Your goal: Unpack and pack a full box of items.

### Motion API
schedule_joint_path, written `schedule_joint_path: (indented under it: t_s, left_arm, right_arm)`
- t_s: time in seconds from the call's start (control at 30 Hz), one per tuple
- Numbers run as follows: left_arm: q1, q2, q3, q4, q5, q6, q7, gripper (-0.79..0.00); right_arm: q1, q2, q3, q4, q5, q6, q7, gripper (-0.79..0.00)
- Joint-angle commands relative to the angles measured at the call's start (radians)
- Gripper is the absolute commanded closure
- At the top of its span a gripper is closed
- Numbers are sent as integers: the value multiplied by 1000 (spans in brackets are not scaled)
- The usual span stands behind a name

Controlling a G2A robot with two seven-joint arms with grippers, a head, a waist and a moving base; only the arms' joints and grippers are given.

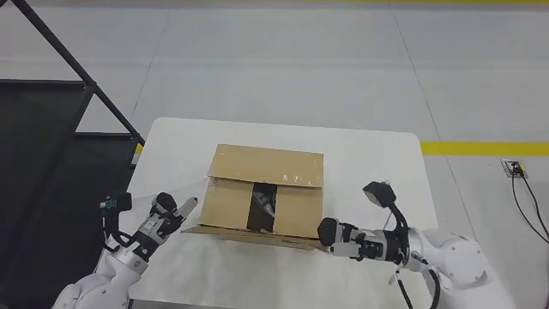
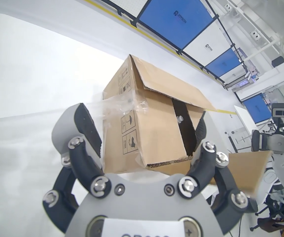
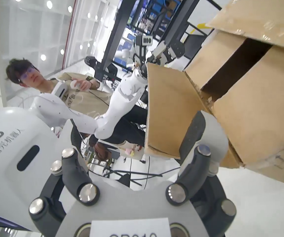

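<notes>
A cardboard box (image 1: 266,190) sits mid-table (image 1: 369,159), its top flaps partly parted over a dark slot, the near flap (image 3: 166,114) splayed out toward the robot. That flap's long edge runs side to side. The left gripper (image 1: 177,209), fingers spread wide, hovers off its left end by the box's corner. The right gripper (image 1: 326,232) is likewise spread and empty at its right end, and seemingly the closer. The box lies ahead of both, so opening likely starts there.
</notes>
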Motion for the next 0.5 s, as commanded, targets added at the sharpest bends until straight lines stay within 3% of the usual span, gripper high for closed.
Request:
schedule_joint_path:
  t_s: [0.0, 0.3, 0.47]
  left_arm:
    - [6, 5, 0, 6, 14, -61, -41, -785]
    - [27, 36, -39, 48, 123, -277, -246, -785]
    - [22, 43, -22, 65, 248, -290, -260, -785]
  right_arm:
    - [-18, 5, -3, -15, -42, -14, 21, -785]
    - [-28, 16, -62, -24, -172, 23, 24, -785]
    - [6, 7, -82, -6, -116, 173, -149, -785]
